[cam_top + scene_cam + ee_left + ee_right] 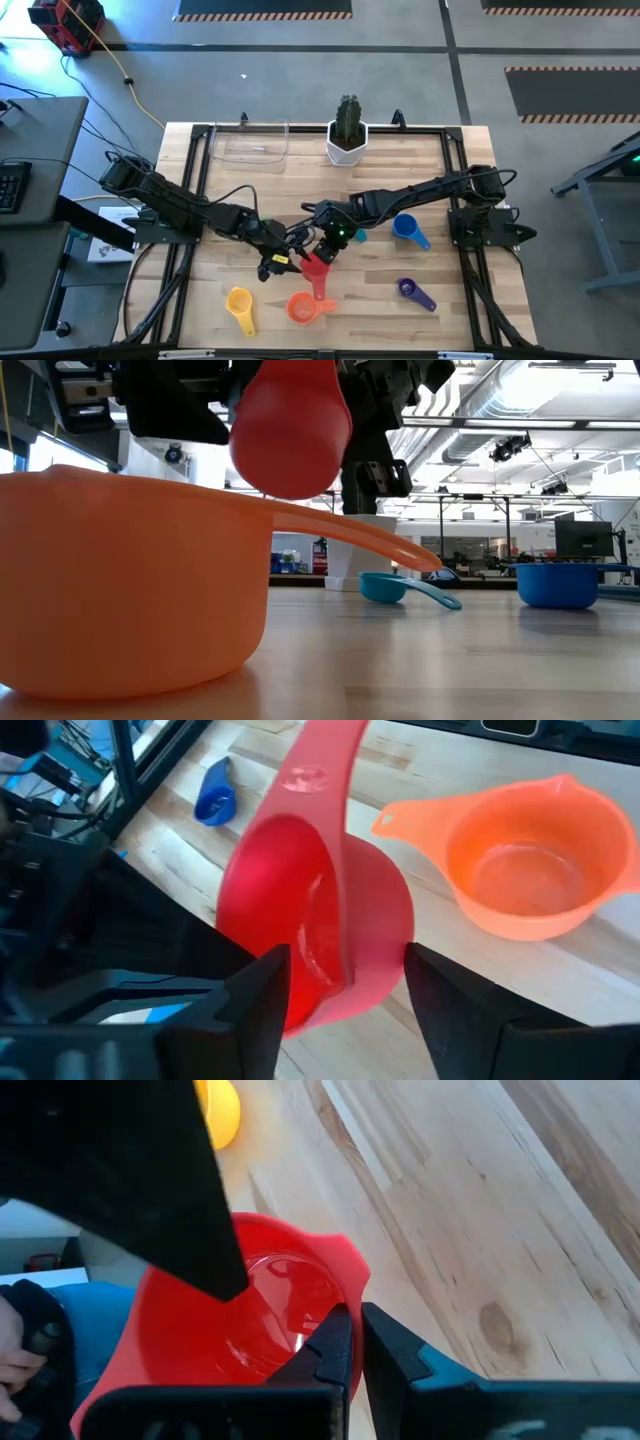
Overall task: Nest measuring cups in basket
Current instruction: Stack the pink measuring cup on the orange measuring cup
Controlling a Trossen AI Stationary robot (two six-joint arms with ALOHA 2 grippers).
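The red plastic measuring cup (316,267) hangs in the air above the middle of the wooden bench (470,310), held between the two arms. The right tool (355,1342) is pinched together on the cup's rim, with one finger inside the bowl. The left tool (345,982) stands with its fingers apart on either side of the red bowl; whether they touch it I cannot tell. In the low view the red cup (291,428) floats clear of the bench, above the orange plastic measuring cup (130,585), which rests on the wood just beside it near the front edge. The yellow measuring cup (240,305) lies near the orange one, toward the left. The small purple cup (414,292) lies to the right, the blue cup (408,230) farther back, and a teal cup (395,588) sits mid-bench. The clear rectangular plastic basket (250,143) stands at the back edge, well apart from the cups, beside a cactus in a white pot (347,135)
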